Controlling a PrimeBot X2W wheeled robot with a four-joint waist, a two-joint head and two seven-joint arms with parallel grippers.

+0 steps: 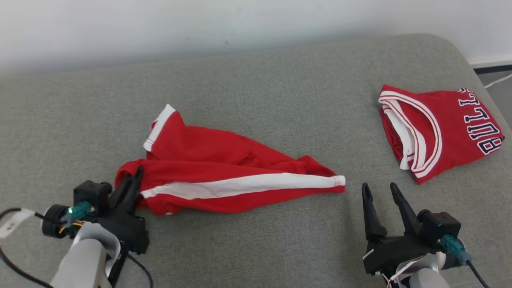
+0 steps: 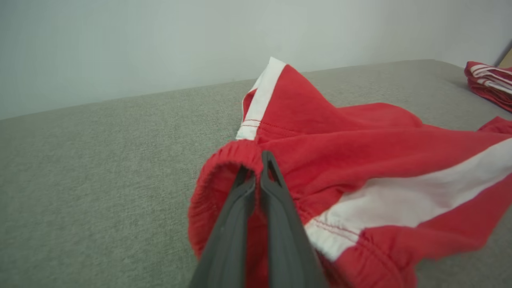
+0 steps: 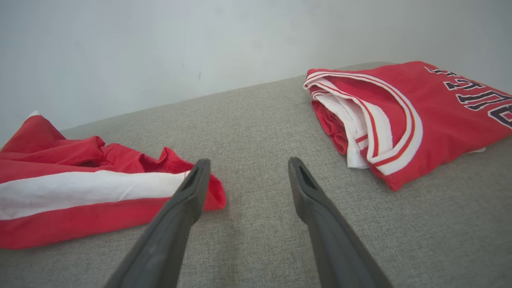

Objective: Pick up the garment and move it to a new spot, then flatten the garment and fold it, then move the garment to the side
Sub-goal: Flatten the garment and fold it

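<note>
Padded surface (image 1: 256, 100): a grey upholstered top is seen across almost the whole head view, with a pale wall behind it along the top of the frame.
Garment (image 1: 224, 168): red shorts with a white side stripe are laid at the centre-left of the head view. They are crumpled and twisted, with one corner turned up toward the upper left, and the hem end reaches toward the centre-right.
Folded jersey (image 1: 440, 128): a red jersey with white trim and dark letters is placed at the upper right, well apart from the shorts. It is already folded.
Left gripper (image 1: 135, 178): it is found at the lower left. Its fingers are pressed together on the elastic waistband (image 2: 224, 160), and red cloth is pinched between them in the left wrist view.
Right gripper (image 1: 379, 187): it is found at the lower right. Its fingers are held wide apart and nothing is between them. It is near the hem end of the shorts.
Done: the waistband is grasped. Whether the new spot is reached cannot be told.
Left to do: the flattening, the folding and the move to the side are judged not yet begun, because the cloth is bunched.
</note>
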